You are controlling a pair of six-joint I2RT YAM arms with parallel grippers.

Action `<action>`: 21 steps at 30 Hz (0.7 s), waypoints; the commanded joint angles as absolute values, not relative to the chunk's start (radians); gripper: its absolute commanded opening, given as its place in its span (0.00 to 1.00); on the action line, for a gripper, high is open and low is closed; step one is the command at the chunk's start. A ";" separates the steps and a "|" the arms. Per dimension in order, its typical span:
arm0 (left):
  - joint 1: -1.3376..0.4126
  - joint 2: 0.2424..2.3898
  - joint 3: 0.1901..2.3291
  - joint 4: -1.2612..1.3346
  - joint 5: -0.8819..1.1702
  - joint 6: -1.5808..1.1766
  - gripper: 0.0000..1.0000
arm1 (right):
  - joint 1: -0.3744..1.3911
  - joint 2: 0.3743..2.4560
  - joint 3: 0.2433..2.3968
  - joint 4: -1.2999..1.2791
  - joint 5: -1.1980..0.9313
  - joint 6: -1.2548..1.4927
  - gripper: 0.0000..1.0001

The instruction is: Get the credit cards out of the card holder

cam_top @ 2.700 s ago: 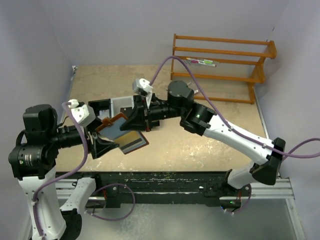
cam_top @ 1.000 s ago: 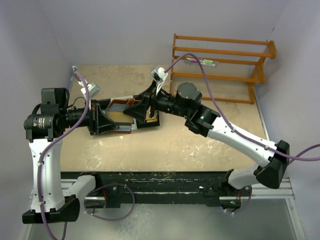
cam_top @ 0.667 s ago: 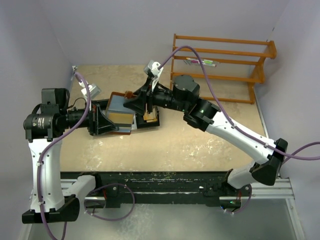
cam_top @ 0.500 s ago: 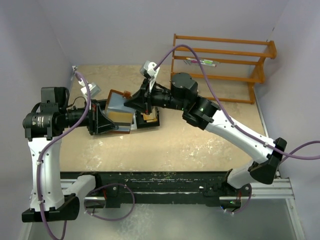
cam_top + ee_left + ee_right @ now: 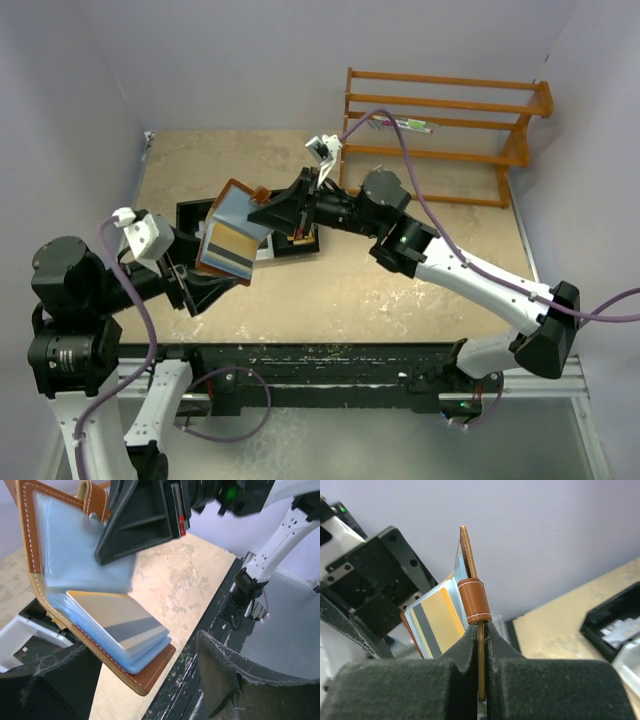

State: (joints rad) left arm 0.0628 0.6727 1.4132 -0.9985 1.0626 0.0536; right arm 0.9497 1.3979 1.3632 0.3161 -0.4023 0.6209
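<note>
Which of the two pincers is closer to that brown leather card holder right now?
The right. The right pincer is clamped on the card holder's upper flap; the left pincer is open just below its lower end.

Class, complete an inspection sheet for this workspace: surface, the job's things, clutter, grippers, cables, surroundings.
Surface: tan table, mottled with pale patches.
Job's things: card holder open and lifted off the table; credit cards not yet out, top one showing a dark stripe.
Clutter: black-and-white tray below the holder; marker lying on the orange rack.
Grippers: right gripper pinched on the holder's upper flap by the snap tab; left gripper open, fingers either side of the holder's lower end, not gripping.
Cables: purple cables loop from both arms.
Surroundings: plain pale walls; nothing else seen.
</note>
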 commanded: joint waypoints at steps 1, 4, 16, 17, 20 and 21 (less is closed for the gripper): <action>0.060 0.683 1.320 -0.716 1.096 -0.258 0.74 | 0.974 1.338 1.257 0.781 -0.325 0.933 0.00; 0.060 0.681 1.299 -0.568 1.113 -0.453 0.74 | 1.005 1.316 1.216 0.836 -0.257 0.947 0.00; 0.061 0.675 1.243 -0.420 1.197 -0.661 0.64 | 1.019 1.215 1.118 0.867 -0.131 0.964 0.00; 0.062 0.675 1.232 -0.388 1.221 -0.689 0.62 | 1.018 1.221 1.110 0.882 -0.133 0.977 0.00; 0.061 0.674 1.237 -0.367 1.238 -0.704 0.52 | 1.020 1.234 1.083 0.935 -0.135 1.005 0.00; 0.061 0.676 1.238 -0.362 1.242 -0.707 0.51 | 1.023 1.237 1.081 0.942 -0.136 1.008 0.00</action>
State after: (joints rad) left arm 0.0631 0.6743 1.2400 -0.4629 1.1854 -0.6373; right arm 1.0161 1.2270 1.0950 0.8093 -0.1658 0.9482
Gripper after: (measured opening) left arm 0.542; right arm 0.016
